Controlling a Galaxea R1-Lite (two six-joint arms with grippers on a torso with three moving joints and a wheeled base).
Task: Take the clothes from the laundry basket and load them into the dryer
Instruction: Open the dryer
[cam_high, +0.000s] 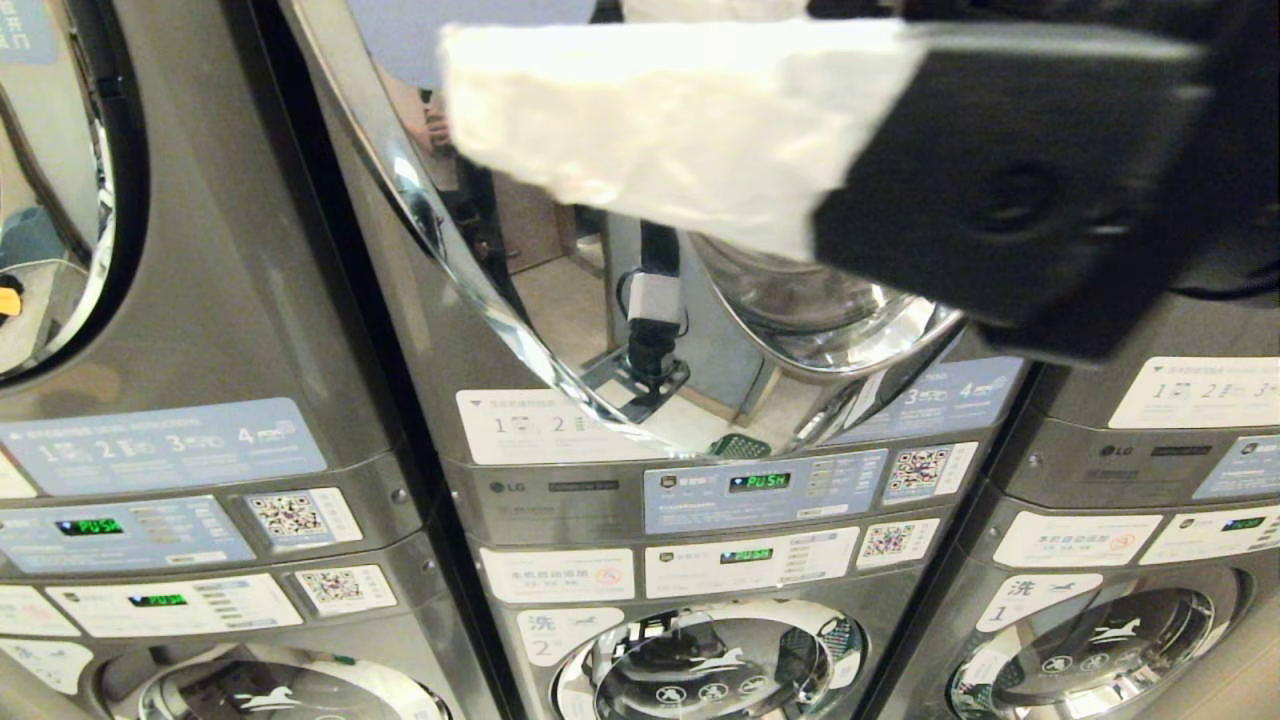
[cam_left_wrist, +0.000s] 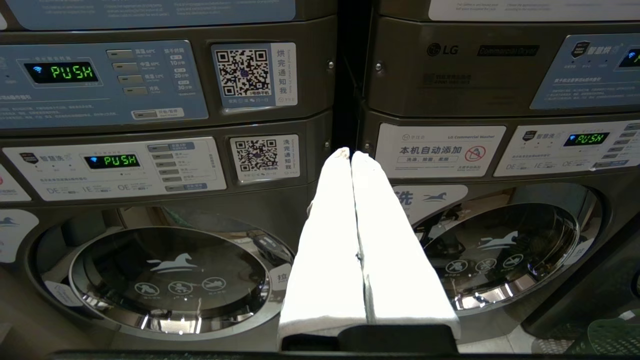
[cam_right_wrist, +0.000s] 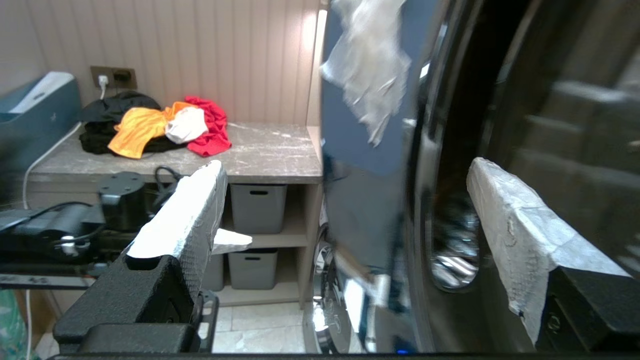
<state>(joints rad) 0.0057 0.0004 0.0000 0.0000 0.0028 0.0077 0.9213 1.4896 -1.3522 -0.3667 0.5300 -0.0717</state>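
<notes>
The middle dryer's round door (cam_high: 470, 290) hangs swung open, its glass mirroring the room, and the steel drum mouth (cam_high: 830, 310) is hidden behind it. My right gripper (cam_right_wrist: 345, 167) is raised close to that door, its white padded fingers (cam_right_wrist: 190, 215) spread wide open with nothing between them; the door's dark chrome edge (cam_right_wrist: 430, 200) lies beyond the gap. From the head view it fills the upper right as a white pad (cam_high: 680, 130) on a black body. My left gripper (cam_left_wrist: 350, 152) is parked low, shut and empty, facing the washer panels. A green mesh basket edge (cam_left_wrist: 615, 335) peeks in at floor level.
Black, orange, white and red clothes (cam_right_wrist: 155, 127) lie piled on a stone counter (cam_right_wrist: 270, 160) with grey bins (cam_right_wrist: 257, 207) on shelves below. Closed dryers (cam_high: 150, 250) flank the open one, with washer doors (cam_high: 700, 665) underneath. The floor is tiled.
</notes>
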